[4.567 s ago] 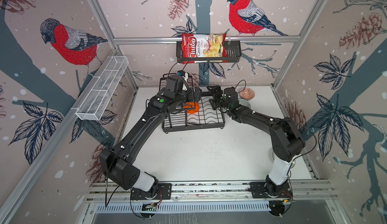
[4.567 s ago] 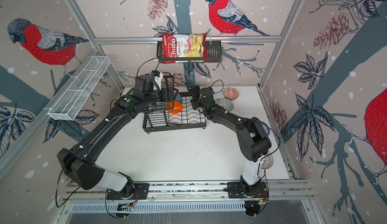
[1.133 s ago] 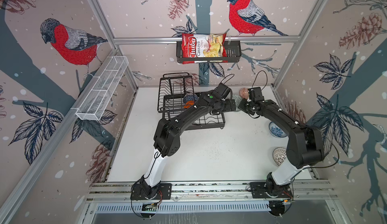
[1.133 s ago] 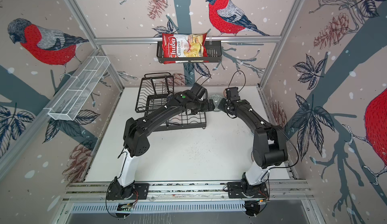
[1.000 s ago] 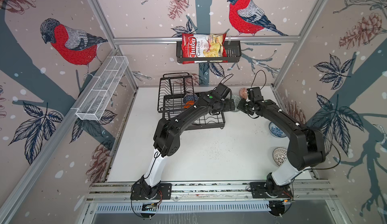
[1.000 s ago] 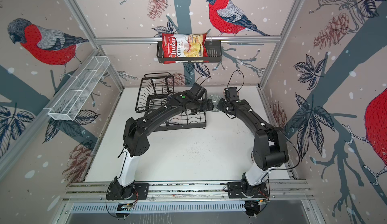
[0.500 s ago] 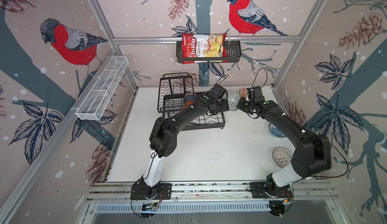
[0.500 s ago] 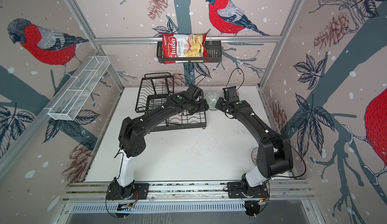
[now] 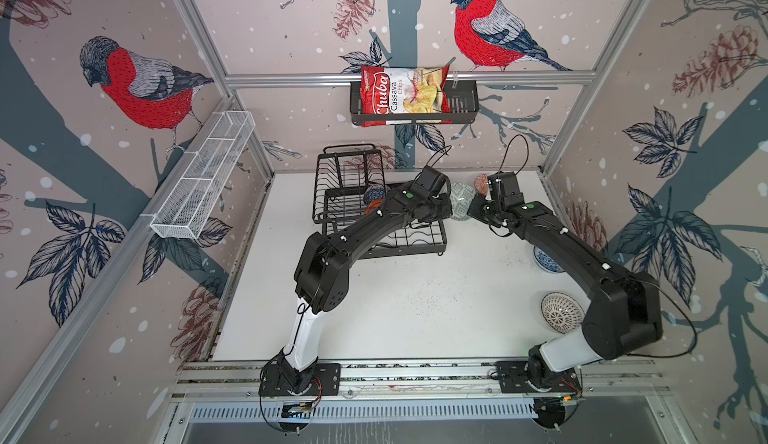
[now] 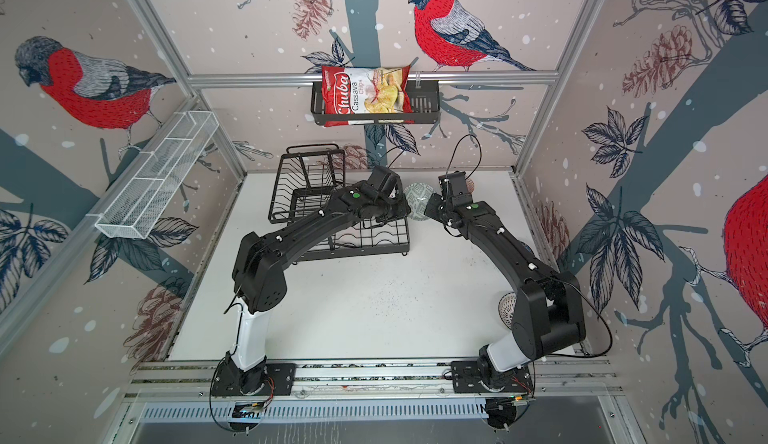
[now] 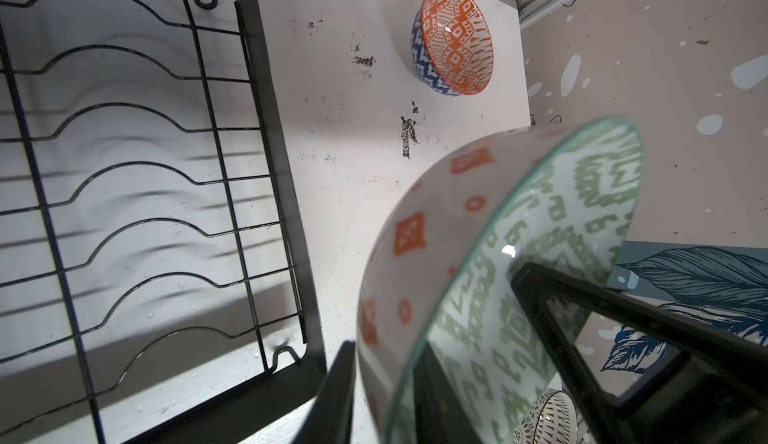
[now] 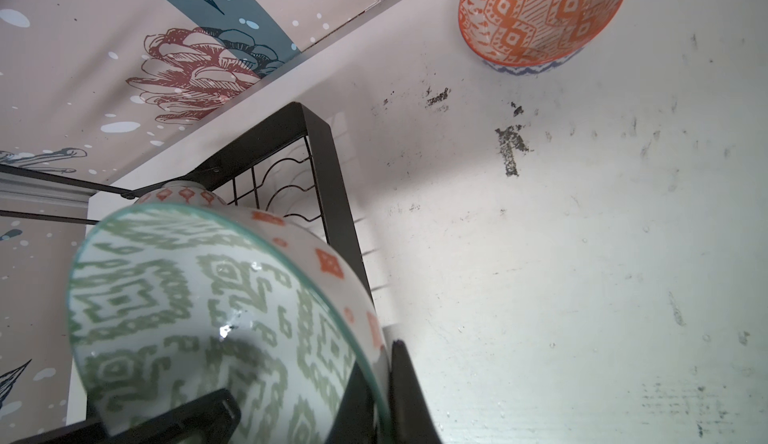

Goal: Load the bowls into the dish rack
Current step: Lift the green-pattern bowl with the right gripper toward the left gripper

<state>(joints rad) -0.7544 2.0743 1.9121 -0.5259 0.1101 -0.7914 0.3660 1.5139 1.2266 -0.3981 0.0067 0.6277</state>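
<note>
A grey-green patterned bowl (image 9: 462,201) (image 10: 417,201) hangs tilted on edge just right of the black wire dish rack (image 9: 353,180) (image 10: 307,180), held by my right gripper. In the left wrist view my left gripper (image 11: 384,400) is closing on this bowl's (image 11: 540,255) wall, one finger outside and one inside. In the right wrist view my right gripper (image 12: 386,396) pinches the opposite rim of the bowl (image 12: 187,296). A dark-blue bowl (image 9: 374,194) and an orange bowl (image 9: 374,208) sit in the rack, mostly hidden by my left arm.
An orange-red and white bowl (image 11: 455,43) (image 12: 544,14) stands near the back wall. A blue-flowered bowl (image 9: 546,260) and a lattice bowl (image 9: 562,312) lie by the right wall. A chips bag (image 9: 401,95) fills the wall shelf. A white mesh basket (image 9: 203,180) hangs left.
My left gripper's jaws are closing onto the grey-green bowl's wall while the right has taken hold of it. Several seconds ago both grippers were over the rack.
</note>
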